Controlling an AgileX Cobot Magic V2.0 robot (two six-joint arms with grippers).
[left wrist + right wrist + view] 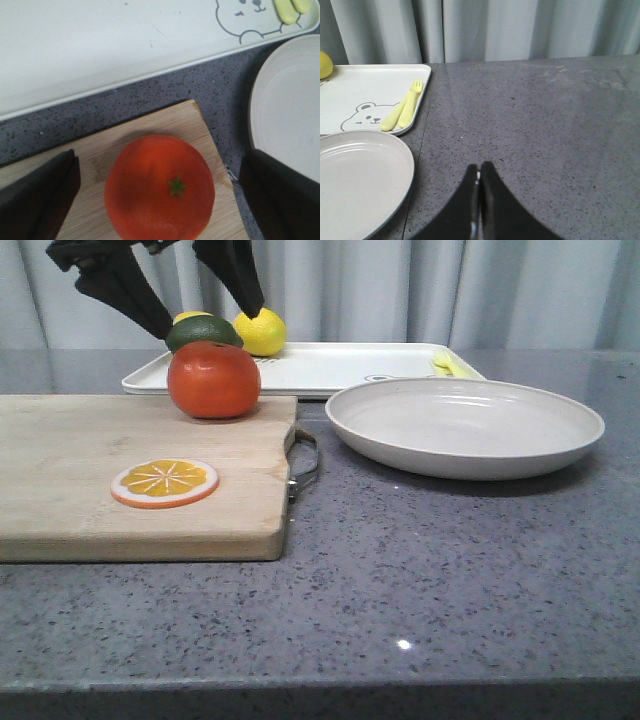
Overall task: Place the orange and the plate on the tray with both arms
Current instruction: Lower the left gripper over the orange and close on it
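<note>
Trouble looked likeliest at the orange, sitting near the cutting board's far right corner, short of the tray. The left gripper hung spread wide above it, and an off-centre squeeze could have rolled the glossy fruit off that edge. The right gripper hung pressed together above the counter beside the plate.

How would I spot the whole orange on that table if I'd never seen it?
Find the wooden cutting board on the left of the table. The orange sits at its far right corner, under the open left gripper. It is round, glossy and orange-red, unlike the flat orange slice nearer you or the yellow lemon behind.
</note>
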